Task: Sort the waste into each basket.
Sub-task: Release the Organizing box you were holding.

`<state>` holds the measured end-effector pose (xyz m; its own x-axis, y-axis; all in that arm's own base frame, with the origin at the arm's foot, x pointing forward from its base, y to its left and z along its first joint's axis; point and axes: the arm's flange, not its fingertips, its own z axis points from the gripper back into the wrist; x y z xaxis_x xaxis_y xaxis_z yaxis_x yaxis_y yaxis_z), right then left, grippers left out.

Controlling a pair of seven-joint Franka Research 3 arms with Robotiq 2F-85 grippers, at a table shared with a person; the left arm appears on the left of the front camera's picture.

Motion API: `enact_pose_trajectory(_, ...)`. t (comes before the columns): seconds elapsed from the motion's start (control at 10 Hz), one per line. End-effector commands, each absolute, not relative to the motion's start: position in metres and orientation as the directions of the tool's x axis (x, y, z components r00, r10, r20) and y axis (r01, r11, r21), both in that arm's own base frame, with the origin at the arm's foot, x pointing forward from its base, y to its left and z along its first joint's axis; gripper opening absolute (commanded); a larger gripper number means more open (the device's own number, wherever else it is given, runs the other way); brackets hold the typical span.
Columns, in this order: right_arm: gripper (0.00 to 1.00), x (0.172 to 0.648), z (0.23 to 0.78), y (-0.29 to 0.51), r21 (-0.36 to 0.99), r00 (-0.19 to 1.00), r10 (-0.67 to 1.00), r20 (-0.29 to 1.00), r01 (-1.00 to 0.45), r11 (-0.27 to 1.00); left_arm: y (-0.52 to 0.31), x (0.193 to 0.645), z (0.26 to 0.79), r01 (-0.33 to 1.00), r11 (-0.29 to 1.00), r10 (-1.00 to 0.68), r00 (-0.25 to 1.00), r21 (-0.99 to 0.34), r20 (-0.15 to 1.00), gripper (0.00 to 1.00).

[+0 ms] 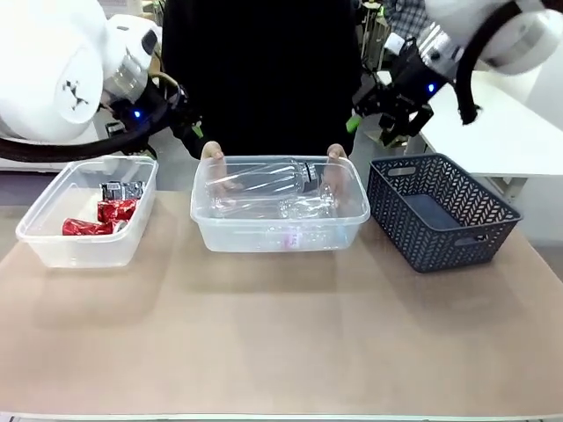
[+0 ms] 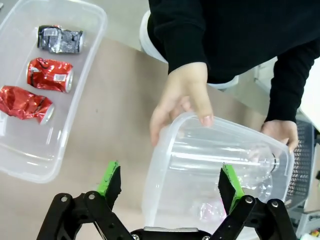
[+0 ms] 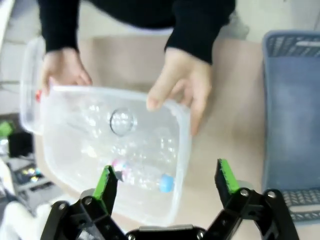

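Observation:
Two dented red cans [image 1: 97, 218] and a crushed black-and-silver can lie in the clear tub at the left [image 1: 79, 251]. The middle clear tub [image 1: 264, 236] holds clear bottles [image 1: 264, 185]; a person's hands [image 1: 212, 152] grip its far rim. In the left wrist view my left gripper [image 2: 170, 182] hangs open above the near end of the bottle tub [image 2: 160, 165], with the cans [image 2: 50, 75] off to the left. My right gripper [image 3: 167, 182] is open over the same tub [image 3: 182, 150], where one bottle has a pink label [image 3: 121, 169]. Both grippers [image 1: 189, 123] [image 1: 387, 123] hover behind the tubs.
A dark lattice basket [image 1: 440, 211] stands empty at the right of the table. The person in black stands at the far edge, behind the middle tub. The brown tabletop [image 1: 281, 334] in front of the tubs is bare.

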<state>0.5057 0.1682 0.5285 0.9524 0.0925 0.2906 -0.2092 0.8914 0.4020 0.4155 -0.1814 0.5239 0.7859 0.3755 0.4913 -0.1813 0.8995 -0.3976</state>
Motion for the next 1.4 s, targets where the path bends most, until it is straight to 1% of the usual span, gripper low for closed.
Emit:
enact_pose_trajectory(0.0, 1.0, 0.522, 0.533, 0.166, 0.435, 0.964, 0.02, 0.264, -0.138, 0.89, -0.184, 0.419, 0.532, -0.181, 0.903, 0.369, 0.789, -0.388, 0.491, 1.0)
enact_pose_trajectory(0.7, 1.0, 0.52, 0.53, 0.164, 0.424, 0.961, 0.036, 0.274, -0.154, 0.892, -0.183, 0.417, 0.53, -0.179, 0.9, 0.374, 0.787, -0.398, 0.492, 1.0)
enact_pose_trajectory(0.8, 1.0, 0.506, 0.544, 0.129, 0.651, 0.983, 0.042, 0.179, -0.151, 0.744, -0.186, 0.418, 0.541, -0.16, 0.926, 0.318, 0.816, -0.341, 0.482, 1.0)
enact_pose_trajectory(0.9, 1.0, 0.49, 0.559, 0.091, 0.819, 0.994, 0.04, 0.105, -0.11, 0.563, -0.179, 0.414, 0.56, -0.109, 0.907, 0.285, 0.869, -0.407, 0.404, 1.0)
enact_pose_trajectory(1.0, 1.0, 0.476, 0.57, 0.053, 0.917, 0.999, 0.032, 0.02, -0.031, 0.398, -0.162, 0.409, 0.58, -0.076, 0.825, 0.298, 0.901, -0.56, 0.316, 1.0)
enact_pose_trajectory(1.1, 1.0, 0.463, 0.58, 0.015, 0.979, 0.996, -0.021, -0.09, 0.092, 0.18, -0.13, 0.403, 0.596, -0.054, 0.677, 0.275, 0.944, -0.734, 0.184, 1.0)
enact_pose_trajectory(1.2, 1.0, 0.455, 0.583, -0.013, 0.984, 0.98, -0.096, -0.175, 0.178, 0.026, -0.099, 0.398, 0.6, -0.109, 0.522, 0.354, 0.93, -0.846, 0.099, 1.0)
enact_pose_trajectory(1.3, 1.0, 0.449, 0.579, -0.034, 0.976, 0.965, -0.147, -0.218, 0.212, -0.057, -0.064, 0.392, 0.595, -0.184, 0.326, 0.469, 0.883, -0.927, -0.011, 1.0)
